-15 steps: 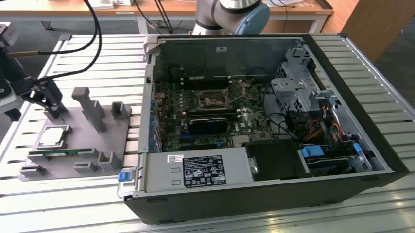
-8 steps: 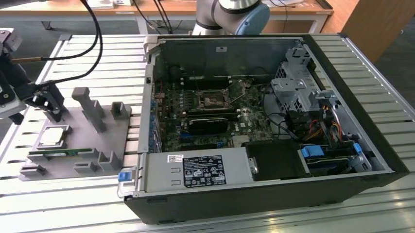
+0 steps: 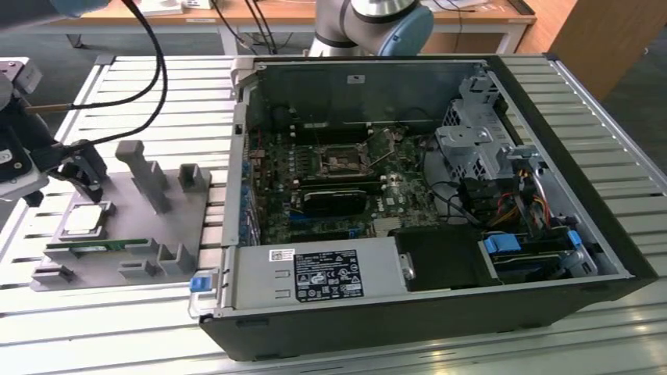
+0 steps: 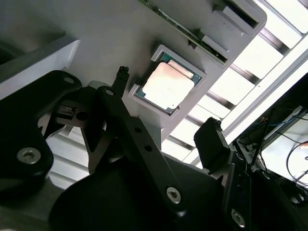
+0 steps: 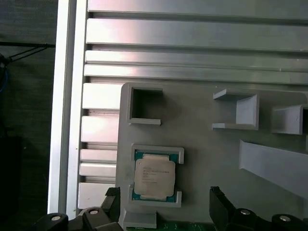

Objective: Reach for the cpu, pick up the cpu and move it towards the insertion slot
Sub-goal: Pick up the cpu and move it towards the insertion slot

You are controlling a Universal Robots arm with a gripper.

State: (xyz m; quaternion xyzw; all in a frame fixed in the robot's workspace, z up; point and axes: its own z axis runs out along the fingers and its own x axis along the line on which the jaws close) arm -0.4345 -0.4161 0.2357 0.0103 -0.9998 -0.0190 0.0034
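I found the cpu (image 5: 154,177) seated flat in its framed recess on the grey holder (image 3: 156,234), well apart from the insertion slot (image 3: 342,160) inside the computer case (image 3: 583,180). The gripper (image 5: 164,197) hovered over the chip with jaws open, one finger on either side. I judged this a line-up for a straddling grasp.

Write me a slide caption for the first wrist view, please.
Open gripper hovers near the cpu, which lies seated in its pocket on the grey fixture plate atop the slatted metal table.
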